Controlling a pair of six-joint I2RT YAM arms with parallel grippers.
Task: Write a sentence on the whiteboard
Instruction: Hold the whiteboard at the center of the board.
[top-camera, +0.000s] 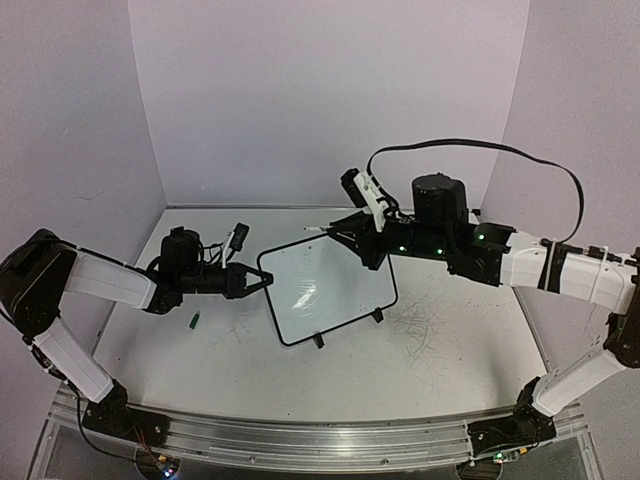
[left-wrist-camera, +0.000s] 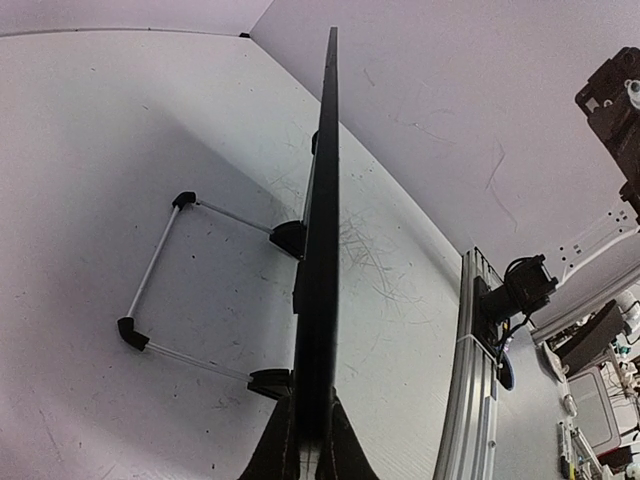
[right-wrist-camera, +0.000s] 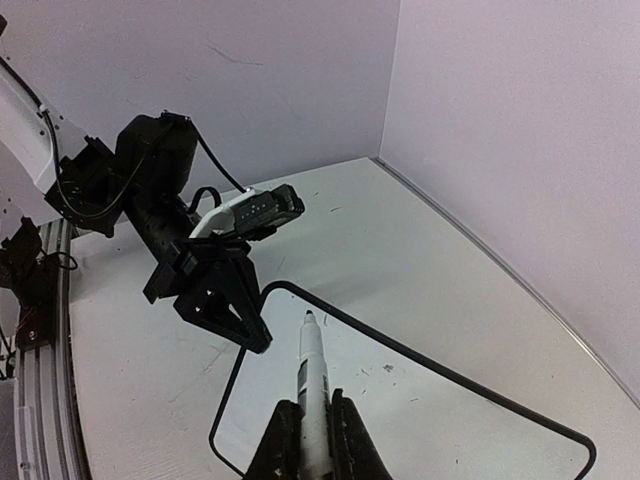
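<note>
Small rectangular white whiteboard (top-camera: 330, 285) with a thin black frame stands tilted mid-table on two black feet, between the arms. Judged light, thin and stiff. The glossy face is likely slippery, so the frame edge is the place to hold.

Left gripper (top-camera: 267, 281) is clamped on the board's left edge (its wrist view shows the jaws pinching the frame edge-on). Right gripper (top-camera: 343, 234) is closed around a white marker pen (right-wrist-camera: 312, 372), tip near the board's upper corner; contact unclear.

Small green cap-like object (top-camera: 195, 320) lies on the scuffed white tabletop (top-camera: 440, 350), left of the board and apart from it. The thin wire stand (left-wrist-camera: 160, 260) may skid under pen pressure.
</note>
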